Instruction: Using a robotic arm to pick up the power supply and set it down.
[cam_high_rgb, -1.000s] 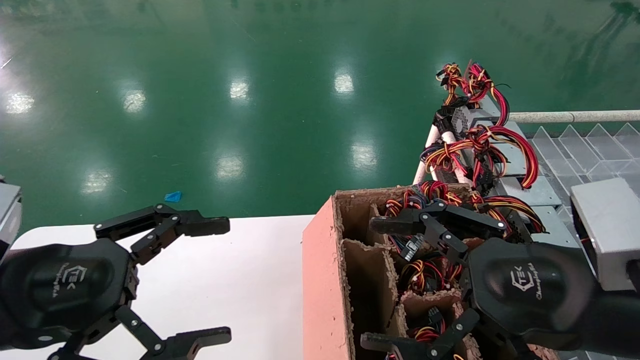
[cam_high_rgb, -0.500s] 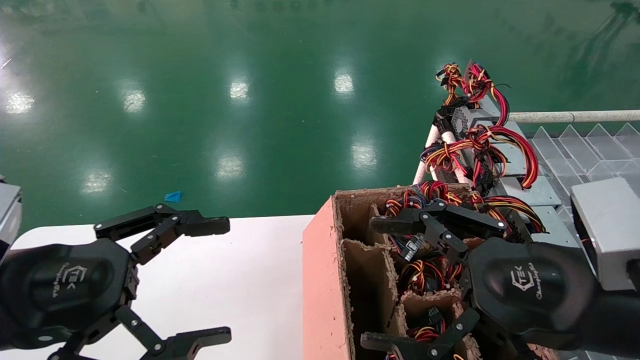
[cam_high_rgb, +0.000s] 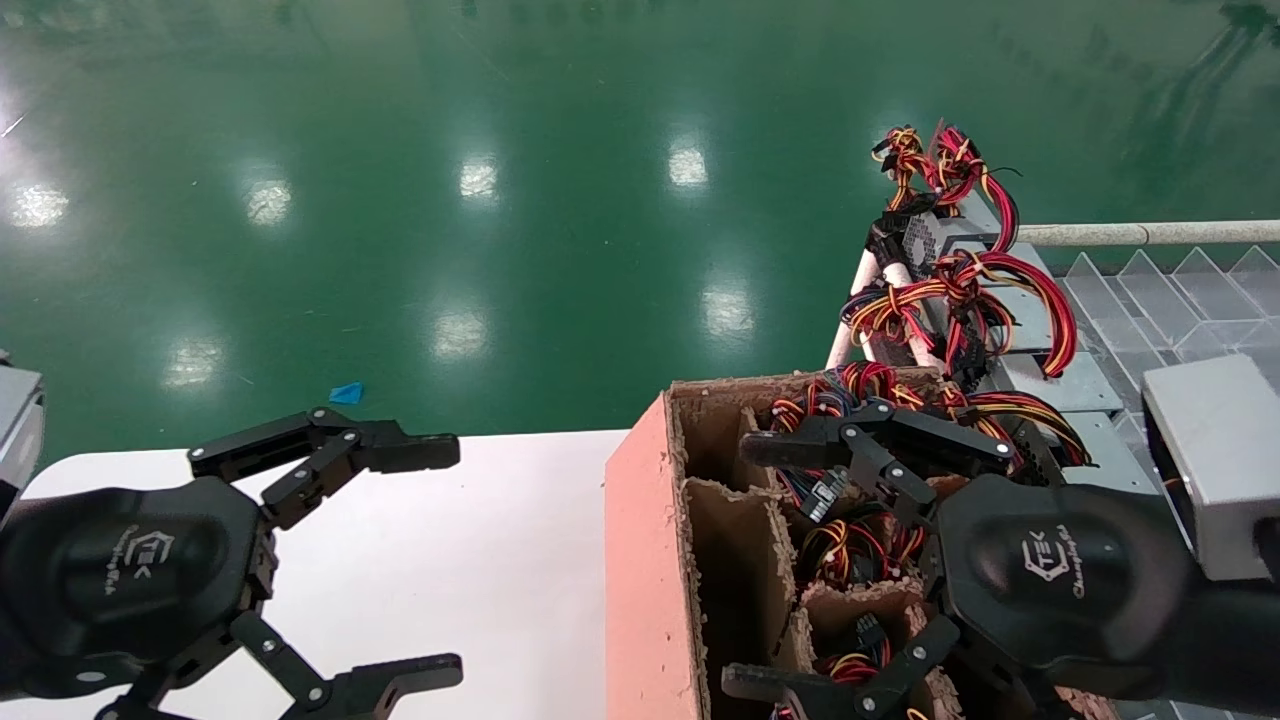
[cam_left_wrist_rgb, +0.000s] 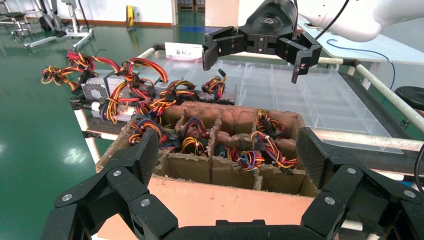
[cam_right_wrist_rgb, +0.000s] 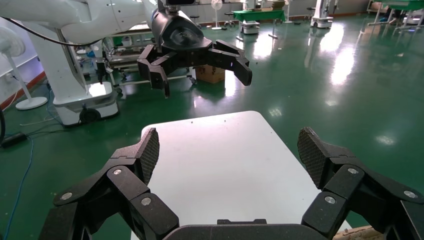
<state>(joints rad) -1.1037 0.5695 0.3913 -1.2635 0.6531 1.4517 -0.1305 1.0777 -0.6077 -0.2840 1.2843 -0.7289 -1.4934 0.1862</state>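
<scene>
Nothing has shifted since the earlier frames: both arms hang where they were. Your right claw (cam_high_rgb: 770, 565) hovers over the pinkish-brown divided cardboard box (cam_high_rgb: 650, 560), its fingers spread wide and gripping nothing. The box's compartments hold bundles of red, yellow and black wires (cam_left_wrist_rgb: 262, 150), seen from the left wrist camera; whether a unit sits under each bundle you cannot tell. Beyond the box, silver-grey power supplies (cam_high_rgb: 1010, 310) lie in a row on a rack, their wire bundles draped over them. The grey box (cam_high_rgb: 1215, 460) at the right edge of the head view, beside the right wrist, is part of your own right arm. Your left claw (cam_high_rgb: 430, 560) hangs above the white desk (cam_high_rgb: 480, 560), released and wide, well apart from the cardboard box. Green glossy floor (cam_high_rgb: 500, 150) fills the background.
</scene>
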